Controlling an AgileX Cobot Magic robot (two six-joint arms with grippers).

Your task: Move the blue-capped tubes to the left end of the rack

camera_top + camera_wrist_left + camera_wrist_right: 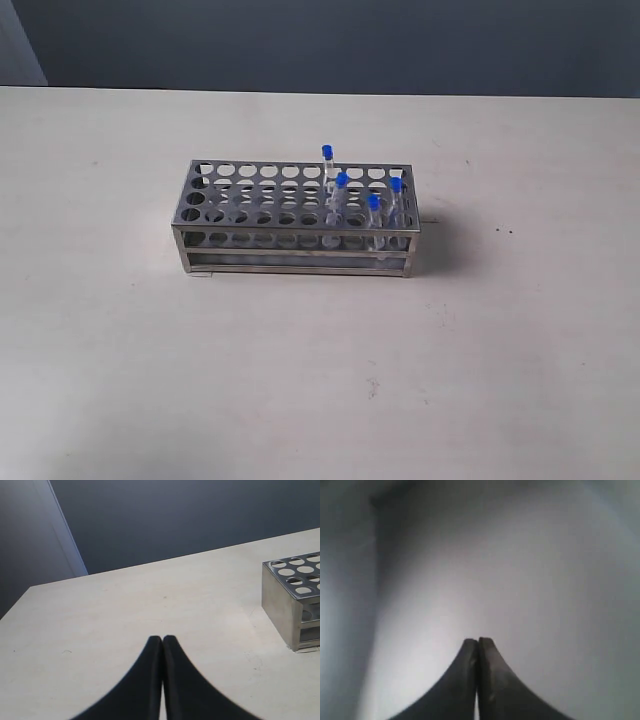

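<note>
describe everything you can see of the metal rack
The rack is a rectangular frame of shiny steel. Its top plate is perforated with four rows of round holes, and its long sides are open between thin rails. It sits flat on the pale table, lengthwise across the exterior view. Four blue-capped tubes stand in holes toward its right end; the holes at its left end are empty. Nothing else touches it.

no readable text, labels or numbers appear on anything here.
</note>
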